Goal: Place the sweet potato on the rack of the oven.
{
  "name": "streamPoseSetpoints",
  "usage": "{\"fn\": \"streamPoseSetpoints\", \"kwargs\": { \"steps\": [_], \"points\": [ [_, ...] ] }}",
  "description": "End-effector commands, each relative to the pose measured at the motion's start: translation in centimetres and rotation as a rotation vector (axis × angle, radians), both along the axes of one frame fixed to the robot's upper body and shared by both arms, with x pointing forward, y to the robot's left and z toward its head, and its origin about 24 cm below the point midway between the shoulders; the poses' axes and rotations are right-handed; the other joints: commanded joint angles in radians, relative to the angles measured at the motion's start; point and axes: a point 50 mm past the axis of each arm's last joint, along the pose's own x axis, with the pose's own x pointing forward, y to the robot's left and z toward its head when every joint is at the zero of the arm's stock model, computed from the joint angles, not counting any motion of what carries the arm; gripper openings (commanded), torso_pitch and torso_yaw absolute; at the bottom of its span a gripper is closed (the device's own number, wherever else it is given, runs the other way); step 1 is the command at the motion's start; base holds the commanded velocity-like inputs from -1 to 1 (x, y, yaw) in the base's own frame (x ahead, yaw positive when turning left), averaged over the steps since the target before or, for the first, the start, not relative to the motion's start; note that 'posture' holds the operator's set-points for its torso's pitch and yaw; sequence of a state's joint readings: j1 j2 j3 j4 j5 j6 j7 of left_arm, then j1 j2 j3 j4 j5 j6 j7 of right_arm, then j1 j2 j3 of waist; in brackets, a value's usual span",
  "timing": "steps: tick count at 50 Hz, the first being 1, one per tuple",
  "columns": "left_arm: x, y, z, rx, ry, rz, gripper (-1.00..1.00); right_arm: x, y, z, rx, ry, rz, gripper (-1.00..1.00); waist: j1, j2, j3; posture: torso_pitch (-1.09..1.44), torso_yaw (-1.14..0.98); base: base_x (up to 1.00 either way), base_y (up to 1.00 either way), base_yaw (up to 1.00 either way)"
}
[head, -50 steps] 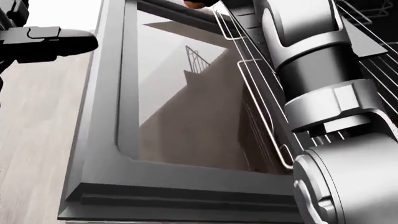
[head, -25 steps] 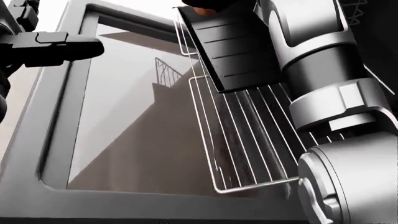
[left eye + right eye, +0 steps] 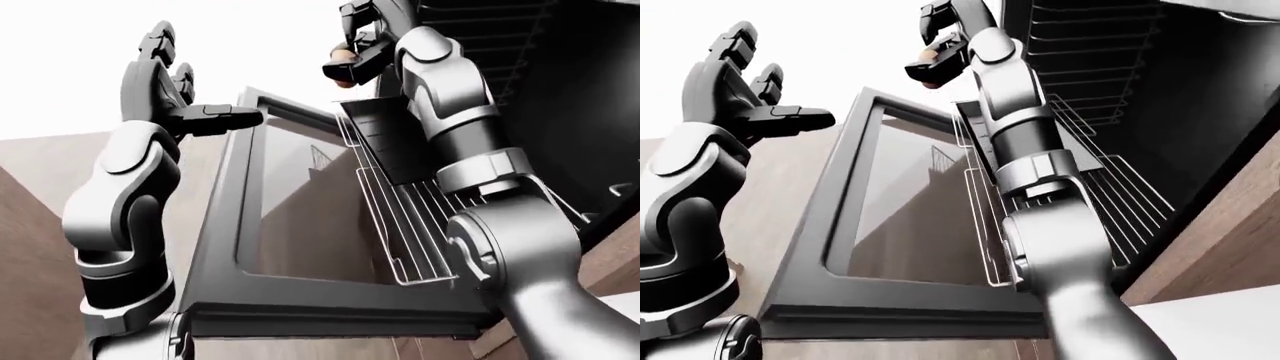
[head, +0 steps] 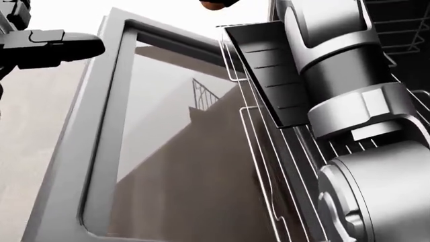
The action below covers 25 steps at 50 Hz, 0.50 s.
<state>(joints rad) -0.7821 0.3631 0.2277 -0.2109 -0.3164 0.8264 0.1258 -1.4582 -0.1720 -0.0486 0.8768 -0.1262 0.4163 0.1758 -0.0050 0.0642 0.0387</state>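
So the biggest thing in sight is the oven door [image 3: 890, 247], swung open and filling the middle of both eye views, glass pane showing a brownish reflection. To its right is the dark oven cavity [image 3: 1140, 97] with ribbed side rails, and the wire rack [image 3: 1110, 202] sticks out of it over the door. A dark tray [image 4: 268, 70] with ridges sits tilted on the rack's upper end, partly behind the right arm [image 3: 470, 127].

That right arm runs from the bottom right of every view up to the top, blocking a good chunk of the rack. The left arm [image 3: 120, 210] comes up on the left side, well apart from the door glass.

The right hand [image 3: 940, 41] is up near the top, above the tray and the rack's far end, fingers clenched around the sweet potato [image 3: 343, 55], which peeks out as a small orange-brown lump. So it's held in the air, not on the rack yet.

The left hand [image 3: 740, 90] is holding nothing, fingers spread loose, one dark finger pointing toward the door's top corner.
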Motion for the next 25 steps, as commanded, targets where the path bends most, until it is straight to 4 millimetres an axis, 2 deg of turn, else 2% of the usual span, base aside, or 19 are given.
{"fn": "streamPoseSetpoints", "kwargs": {
  "steps": [1,3,6,7,8,9,10,11,14,15,16,17,18,19,20,22,23,24,25],
  "points": [
    [-0.4,-0.3,1.5,0.006,-0.075,-0.013,1.0,-0.6,-0.3,2.5,0.015,-0.1,-0.008,-1.0,-0.003,0.009,-0.016,0.0,0.0,0.41,-0.02,0.0],
    [-0.4,-0.3,1.6,0.006,-0.075,-0.013,1.0,-0.5,-0.3,2.4,0.014,-0.099,-0.008,-1.0,0.005,-0.009,-0.018,0.0,0.0,0.39,0.0,0.0],
    [-0.4,-0.2,1.5,0.006,-0.075,-0.013,1.0,-0.5,-0.3,2.5,0.01,-0.099,-0.009,-1.0,0.015,-0.049,-0.025,0.0,0.0,0.36,0.0,0.0],
    [-0.3,-0.3,1.5,0.006,-0.075,-0.014,1.0,-0.6,-0.3,2.7,0.009,-0.1,-0.01,-1.0,0.016,-0.071,-0.025,0.0,0.0,0.19,0.0,0.0],
    [-0.4,-0.3,1.5,0.006,-0.075,-0.014,1.0,-0.6,-0.3,2.8,0.008,-0.104,-0.011,-1.0,0.016,-0.104,-0.032,0.0,0.0,0.02,0.0,0.0],
    [-0.4,-0.3,1.5,0.006,-0.076,-0.013,1.0,-0.6,-0.3,2.9,0.008,-0.105,-0.011,-1.0,0.018,-0.077,-0.021,0.0,0.0,0.0,0.0,0.0],
    [-0.4,-0.3,1.6,0.006,-0.076,-0.013,1.0,-0.6,-0.3,2.9,0.005,-0.105,-0.016,-1.0,0.026,-0.1,-0.005,0.0,0.0,0.0,0.0,0.0],
    [-0.5,-0.3,1.7,0.006,-0.078,-0.013,1.0,-0.6,-0.4,3.0,0.005,-0.104,-0.02,-1.0,0.025,-0.11,0.012,0.0,0.0,0.0,0.0,0.0],
    [-0.5,-0.3,1.6,0.006,-0.078,-0.014,1.0,-0.6,-0.4,3.1,0.009,-0.1,-0.027,-1.0,0.022,-0.089,0.023,0.0,0.0,0.0,0.0,0.0],
    [-0.5,-0.3,1.6,0.006,-0.078,-0.014,1.0,-0.6,-0.4,3.1,0.007,-0.1,-0.03,-1.0,0.022,-0.086,0.015,0.0,0.0,-0.28,-0.03,0.0],
    [-0.5,-0.3,1.7,0.006,-0.078,-0.013,1.0,-0.6,-0.4,3.2,0.01,-0.105,-0.03,-1.0,0.023,-0.083,-0.016,0.0,0.0,-0.3,-0.04,0.0],
    [-0.5,-0.3,1.7,0.006,-0.077,-0.013,1.0,-0.6,-0.4,3.2,0.007,-0.105,-0.031,-1.0,0.022,-0.078,-0.011,0.0,0.0,0.0,0.0,0.0],
    [-0.5,-0.3,1.6,0.006,-0.078,-0.014,1.0,-0.6,-0.5,3.2,0.008,-0.106,-0.031,-1.0,0.017,-0.073,0.023,0.0,0.0,0.0,0.0,0.0],
    [-0.5,-0.3,1.6,0.007,-0.078,-0.013,1.0,-0.6,-0.5,3.2,0.007,-0.106,-0.033,-1.0,0.012,-0.064,0.023,0.0,0.0,0.0,0.0,0.0],
    [-0.5,-0.2,1.6,0.007,-0.077,-0.013,1.0,-0.6,-0.5,3.3,0.004,-0.108,-0.036,-1.0,0.007,-0.047,0.012,0.0,0.0,0.0,0.0,0.0],
    [-0.5,-0.2,1.6,0.006,-0.078,-0.012,1.0,-0.5,-0.8,3.3,-0.006,-0.107,-0.051,-1.0,-0.002,0.008,-0.011,0.0,0.0,0.0,0.0,0.0],
    [-0.5,-0.2,1.7,0.007,-0.078,-0.012,1.0,-0.5,-0.9,3.3,-0.007,-0.105,-0.055,-1.0,-0.012,-0.007,-0.012,0.0,0.0,0.0,0.0,0.0],
    [-0.5,-0.2,1.7,0.007,-0.079,-0.013,1.0,-0.5,-1.1,3.3,-0.015,-0.103,-0.067,-1.0,-0.003,-0.013,-0.007,0.0,0.0,0.0,0.0,0.0],
    [-0.5,-0.3,1.6,0.007,-0.078,-0.013,1.0,-0.4,-1.4,3.2,-0.024,-0.095,-0.081,-1.0,0.001,-0.014,-0.018,0.0,0.0,0.0,0.0,0.0]
  ]
}}
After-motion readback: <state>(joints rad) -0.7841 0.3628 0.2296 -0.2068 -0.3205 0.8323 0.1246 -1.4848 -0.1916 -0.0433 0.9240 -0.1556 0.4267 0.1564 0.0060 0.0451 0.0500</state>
